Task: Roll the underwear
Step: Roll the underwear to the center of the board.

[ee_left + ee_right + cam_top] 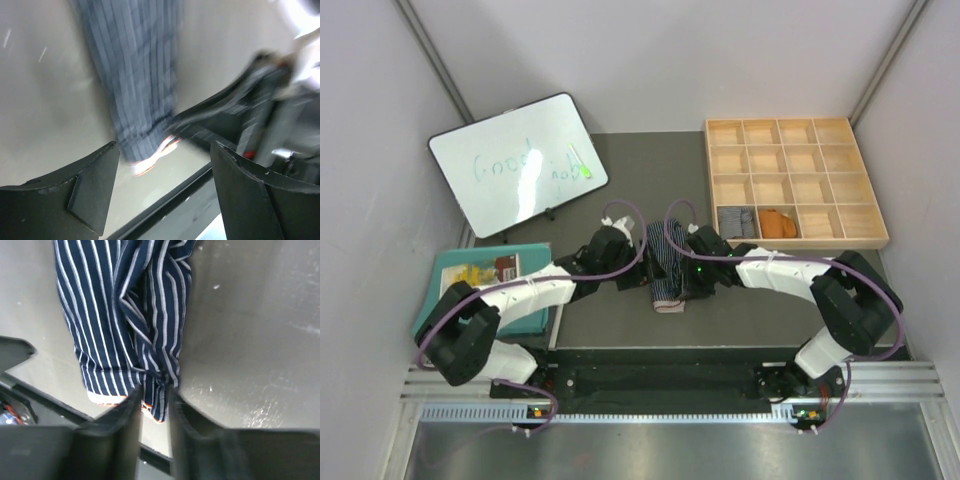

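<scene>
The dark navy white-striped underwear (pixel 666 266) lies folded into a long strip at the table's middle, its white and orange waistband toward the near edge. My right gripper (pixel 154 402) is shut on the strip's near right corner (pixel 159 390). My left gripper (pixel 162 165) is open just left of the strip (pixel 135 75), a little above the table, touching nothing. The grey pinstriped pair (pixel 736 220) and the rust-orange pair (pixel 777 222) sit rolled in two neighbouring compartments of the wooden tray (pixel 796 180).
A whiteboard (pixel 516 162) leans at the back left. A teal cloth mat (pixel 480 275) with a packet on it lies at the left, under my left arm. The table's near edge (pixel 165 197) runs just below the strip.
</scene>
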### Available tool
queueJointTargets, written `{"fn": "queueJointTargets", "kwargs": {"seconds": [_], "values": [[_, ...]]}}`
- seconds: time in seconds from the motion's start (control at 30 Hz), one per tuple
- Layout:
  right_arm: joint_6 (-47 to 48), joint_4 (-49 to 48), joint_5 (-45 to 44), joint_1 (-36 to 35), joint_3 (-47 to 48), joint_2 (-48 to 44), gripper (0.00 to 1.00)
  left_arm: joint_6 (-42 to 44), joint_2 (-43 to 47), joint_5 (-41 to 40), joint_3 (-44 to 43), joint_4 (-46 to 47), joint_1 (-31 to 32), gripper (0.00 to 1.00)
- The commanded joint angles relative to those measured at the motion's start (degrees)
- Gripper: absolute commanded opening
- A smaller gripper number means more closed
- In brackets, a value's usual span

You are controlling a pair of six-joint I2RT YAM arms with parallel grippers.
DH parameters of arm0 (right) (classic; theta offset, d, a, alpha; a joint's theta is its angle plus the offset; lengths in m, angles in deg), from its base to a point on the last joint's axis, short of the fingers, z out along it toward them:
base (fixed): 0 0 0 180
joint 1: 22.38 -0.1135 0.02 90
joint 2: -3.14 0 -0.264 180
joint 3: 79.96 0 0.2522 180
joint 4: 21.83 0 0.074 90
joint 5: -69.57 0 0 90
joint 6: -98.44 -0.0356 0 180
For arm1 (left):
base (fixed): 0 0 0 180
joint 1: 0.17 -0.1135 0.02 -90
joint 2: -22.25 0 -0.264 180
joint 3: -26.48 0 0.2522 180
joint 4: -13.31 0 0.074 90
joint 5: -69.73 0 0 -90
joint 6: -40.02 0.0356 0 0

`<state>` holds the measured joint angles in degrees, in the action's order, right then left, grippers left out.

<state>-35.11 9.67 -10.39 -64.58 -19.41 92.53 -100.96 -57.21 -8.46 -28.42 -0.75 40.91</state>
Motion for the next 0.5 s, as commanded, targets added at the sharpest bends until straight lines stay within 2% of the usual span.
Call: {"fn": "queueJointTargets", "kwargs": {"seconds": [0.0, 0.03, 0.13, 0.37, 0.47], "values": [[-0.8, -4.6, 0.8, 0.4, -2.7, 0.3, 0.16, -4.9, 4.2, 1.5, 6.1, 5.9, 0.2, 0.78], [-1.1, -5.7, 1.4, 0.4, -3.8, 0.3, 0.09, -5.4, 4.6, 2.1, 8.0, 7.9, 0.3, 0.78], [-2.0, -7.4, 2.3, 0.4, -5.6, 0.7, 0.00, -7.3, 5.2, 3.1, 10.8, 12.0, 0.3, 0.78], [-2.9, -9.5, 3.2, 0.4, -7.2, 1.0, 0.00, -10.4, 3.4, 3.5, 14.8, 18.5, 0.2, 0.76], [-3.0, -9.4, 3.2, 0.3, -7.2, 0.8, 0.00, -12.6, 2.0, 3.6, 15.7, 18.8, 0.3, 0.69]]}}
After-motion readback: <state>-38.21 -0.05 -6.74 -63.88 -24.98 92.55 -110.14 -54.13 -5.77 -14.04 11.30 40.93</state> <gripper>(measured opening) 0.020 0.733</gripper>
